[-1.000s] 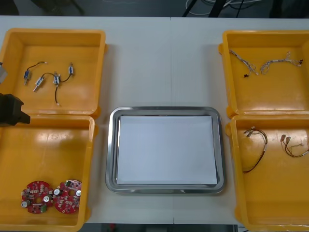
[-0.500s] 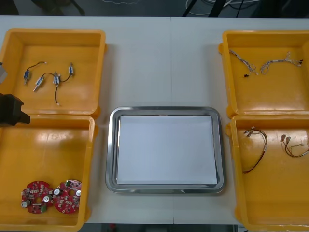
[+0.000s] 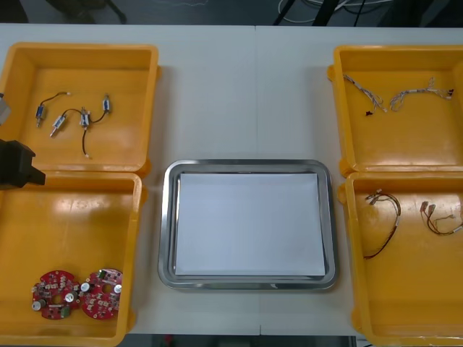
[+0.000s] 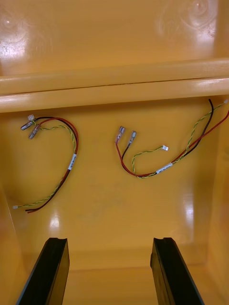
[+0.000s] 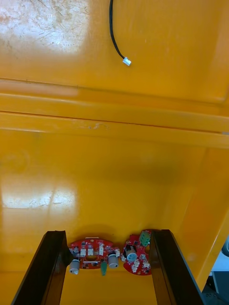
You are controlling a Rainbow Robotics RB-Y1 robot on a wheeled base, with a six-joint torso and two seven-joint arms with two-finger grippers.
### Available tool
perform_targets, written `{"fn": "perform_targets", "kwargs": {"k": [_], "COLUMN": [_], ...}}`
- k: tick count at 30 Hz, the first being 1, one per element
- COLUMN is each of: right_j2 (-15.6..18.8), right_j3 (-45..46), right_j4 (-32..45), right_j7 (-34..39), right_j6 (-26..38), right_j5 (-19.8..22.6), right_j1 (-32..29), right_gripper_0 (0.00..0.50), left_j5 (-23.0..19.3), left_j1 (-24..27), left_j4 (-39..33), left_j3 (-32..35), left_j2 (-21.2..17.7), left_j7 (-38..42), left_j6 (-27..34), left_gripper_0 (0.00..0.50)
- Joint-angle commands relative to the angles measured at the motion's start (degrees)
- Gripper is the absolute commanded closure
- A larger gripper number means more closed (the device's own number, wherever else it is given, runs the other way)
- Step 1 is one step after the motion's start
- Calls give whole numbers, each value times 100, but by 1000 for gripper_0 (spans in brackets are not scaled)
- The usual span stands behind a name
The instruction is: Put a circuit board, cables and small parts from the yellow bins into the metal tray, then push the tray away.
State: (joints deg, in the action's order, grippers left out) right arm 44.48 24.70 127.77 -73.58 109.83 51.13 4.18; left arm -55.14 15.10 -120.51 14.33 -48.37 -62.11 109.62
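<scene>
Presently, the left gripper (image 5: 108, 233), fingers spread wide, hangs well behind two round red circuit boards (image 5: 93, 251) side by side in the near left yellow bin (image 3: 72, 217); centring on one board before closing should spare its neighbour. Meanwhile the right gripper (image 4: 109, 239), likewise open, hangs above red and yellow cables (image 4: 163, 167); the metal tray (image 3: 167, 224) holds nothing yet.

On my front view the left arm (image 3: 16, 166) is cut off by the edge, as is one thin red and yellow cable (image 3: 438, 230). At the left wrist, the thin black cable (image 5: 111, 28) leaves the picture, and a black finger (image 5: 168, 269) of the left gripper (image 5: 107, 233) hides part of one round red circuit board (image 5: 136, 251).
</scene>
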Motion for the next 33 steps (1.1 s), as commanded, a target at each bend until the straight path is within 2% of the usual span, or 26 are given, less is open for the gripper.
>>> {"fn": "perform_targets", "kwargs": {"k": [1,33], "right_j2": [228,228], "right_j3": [18,18], "right_j4": [107,107], "right_j7": [-235,-235], "right_j6": [17,17], "right_j5": [20,20], "right_j1": [-58,-58], "right_gripper_0": [0,0], "left_j5": [47,47], "left_j1": [-104,-104], "left_j4": [-174,-174], "left_j3": [132,132], "left_j2": [-269,-269], "left_j7": [-583,-583], "left_j6": [38,38], "left_gripper_0": [0,0]}}
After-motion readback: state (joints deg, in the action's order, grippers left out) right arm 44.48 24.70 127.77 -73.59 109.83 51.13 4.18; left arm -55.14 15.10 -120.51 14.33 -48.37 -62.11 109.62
